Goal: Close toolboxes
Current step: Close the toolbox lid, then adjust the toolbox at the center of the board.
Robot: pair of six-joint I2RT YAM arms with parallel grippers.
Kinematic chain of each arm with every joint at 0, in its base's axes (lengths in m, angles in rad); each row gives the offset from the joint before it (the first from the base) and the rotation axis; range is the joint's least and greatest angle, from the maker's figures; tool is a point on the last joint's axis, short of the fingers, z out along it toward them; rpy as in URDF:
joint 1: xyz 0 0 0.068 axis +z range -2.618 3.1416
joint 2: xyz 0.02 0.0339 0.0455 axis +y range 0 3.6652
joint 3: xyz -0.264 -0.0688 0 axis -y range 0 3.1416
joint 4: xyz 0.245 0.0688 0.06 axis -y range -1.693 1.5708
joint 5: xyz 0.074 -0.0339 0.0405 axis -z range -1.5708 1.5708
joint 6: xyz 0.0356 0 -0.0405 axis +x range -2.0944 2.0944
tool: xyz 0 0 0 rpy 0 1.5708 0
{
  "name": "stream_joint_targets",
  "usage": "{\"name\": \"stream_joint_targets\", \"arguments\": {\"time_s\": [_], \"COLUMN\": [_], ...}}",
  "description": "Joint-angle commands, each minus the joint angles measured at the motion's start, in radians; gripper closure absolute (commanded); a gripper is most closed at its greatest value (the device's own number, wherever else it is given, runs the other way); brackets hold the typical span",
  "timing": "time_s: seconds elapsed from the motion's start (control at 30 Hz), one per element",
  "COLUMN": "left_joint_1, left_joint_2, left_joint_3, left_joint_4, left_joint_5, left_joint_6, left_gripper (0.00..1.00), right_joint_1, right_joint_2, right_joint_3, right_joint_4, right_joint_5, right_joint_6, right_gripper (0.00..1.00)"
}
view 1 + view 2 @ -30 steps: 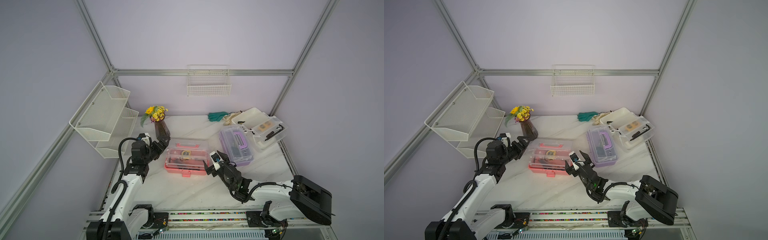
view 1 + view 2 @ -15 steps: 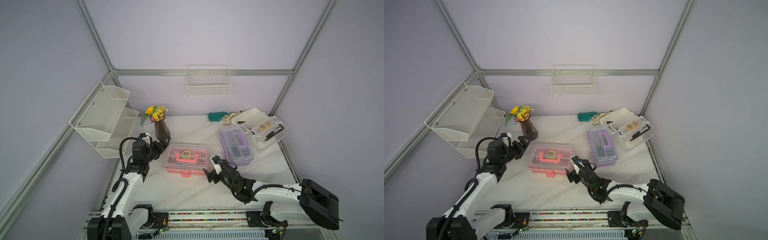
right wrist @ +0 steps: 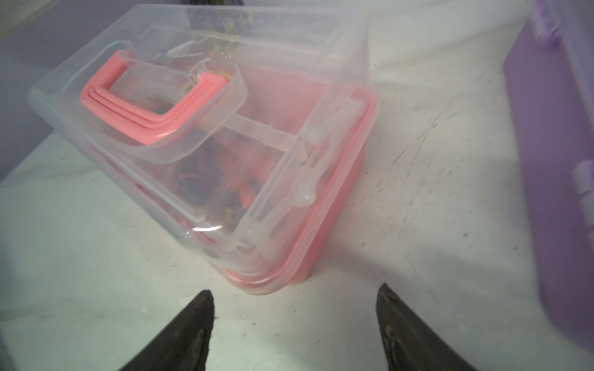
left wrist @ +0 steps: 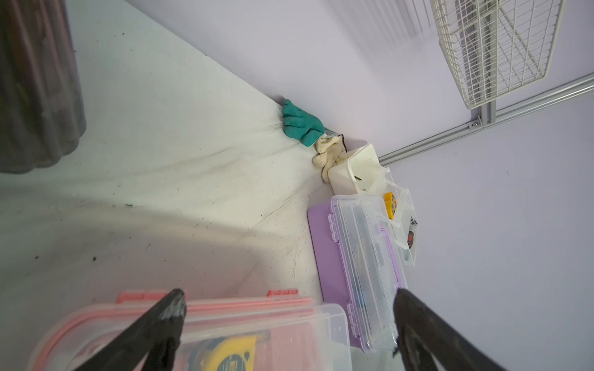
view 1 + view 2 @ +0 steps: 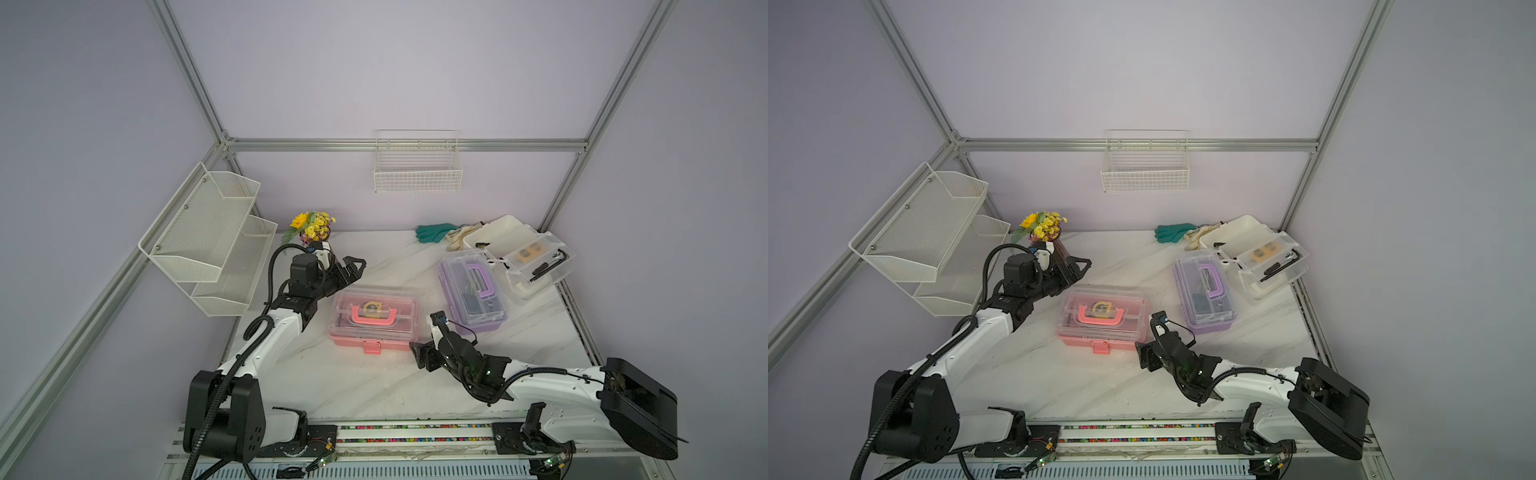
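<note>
You are at the pink box (image 5: 372, 318), in the middle of the table. Its lid lies down, but I cannot tell if the front latch (image 5: 372, 345) is snapped. Next, I think, you press it, then go to the white box (image 5: 519, 257), open in the far right corner. The right gripper (image 3: 294, 298) hovers low by the pink box's near right corner, jaws apart, empty. The left gripper (image 4: 289, 302) hangs over its rear left edge, jaws wide, empty.
</note>
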Motion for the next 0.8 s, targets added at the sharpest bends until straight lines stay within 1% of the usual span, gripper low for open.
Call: {"name": "stream_joint_targets", "arguments": {"time_s": [0.0,0.1,0.13,0.27,0.33,0.4,0.53,0.63,0.77], "left_joint_1": [-0.010,-0.011,-0.011,-0.012,-0.012,-0.012,-0.012,-0.011,-0.012], "left_joint_2": [0.106,0.191,0.211,0.292,0.318,0.332,0.299,0.277,0.247], "left_joint_3": [0.125,0.186,0.199,0.239,0.236,0.228,0.178,0.154,0.100], "left_joint_4": [-0.018,-0.041,-0.047,-0.096,-0.108,-0.123,-0.133,-0.159,-0.164], "left_joint_5": [-0.021,-0.006,-0.007,-0.007,0.003,0.013,0.003,0.004,0.049], "left_joint_6": [0.127,0.156,0.166,0.199,0.201,0.200,0.204,0.201,0.168], "left_gripper": [0.00,0.00,0.00,0.00,0.00,0.00,0.00,0.00,0.00], "right_joint_1": [0.003,0.004,0.004,0.004,0.004,0.001,-0.023,-0.062,-0.145], "right_joint_2": [0.032,0.047,0.053,0.123,0.160,0.193,0.241,0.279,0.325], "right_joint_3": [0.015,0.001,-0.004,0.002,0.020,0.046,0.095,0.121,0.150], "right_joint_4": [-0.027,0.009,0.021,0.070,0.096,0.109,0.124,0.154,0.207], "right_joint_5": [-0.100,-0.141,-0.150,-0.150,-0.143,-0.107,-0.070,-0.087,-0.143], "right_joint_6": [0.023,0.034,0.037,0.039,0.039,0.036,0.014,0.014,0.024], "right_gripper": [0.49,0.76,0.81,0.91,0.91,0.92,0.89,0.86,0.82]}}
